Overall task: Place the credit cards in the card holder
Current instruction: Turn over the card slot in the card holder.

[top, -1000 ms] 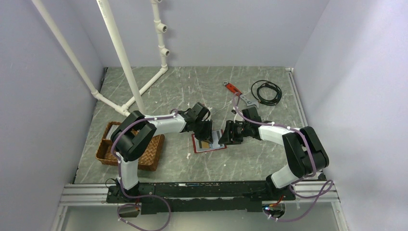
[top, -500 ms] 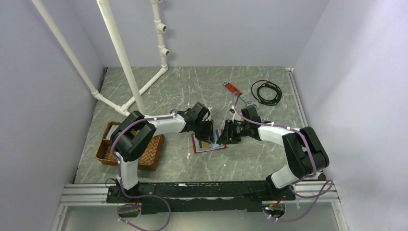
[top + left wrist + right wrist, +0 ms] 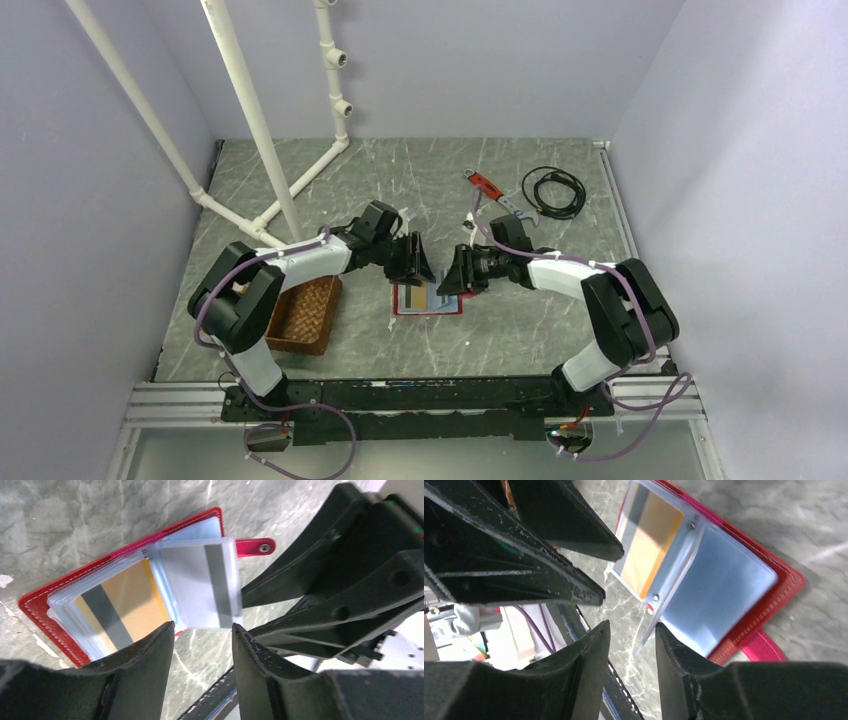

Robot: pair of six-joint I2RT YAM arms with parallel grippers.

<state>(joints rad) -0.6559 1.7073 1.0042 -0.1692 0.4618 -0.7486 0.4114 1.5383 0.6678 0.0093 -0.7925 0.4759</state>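
The open card holder (gold-brown card sleeved inside) lies on the table at 6 o'clock from left gripper and right gripper; both are slightly parted, seemingly empty.

Glossy clear plastic sleeves catch the light inside a red, stitched leather-look card holder, over a smooth gold-brown plastic card. The grey marbled table looks stone-like; the left gripper is scuffed matt black plastic; the brown woven wicker tray is rough.
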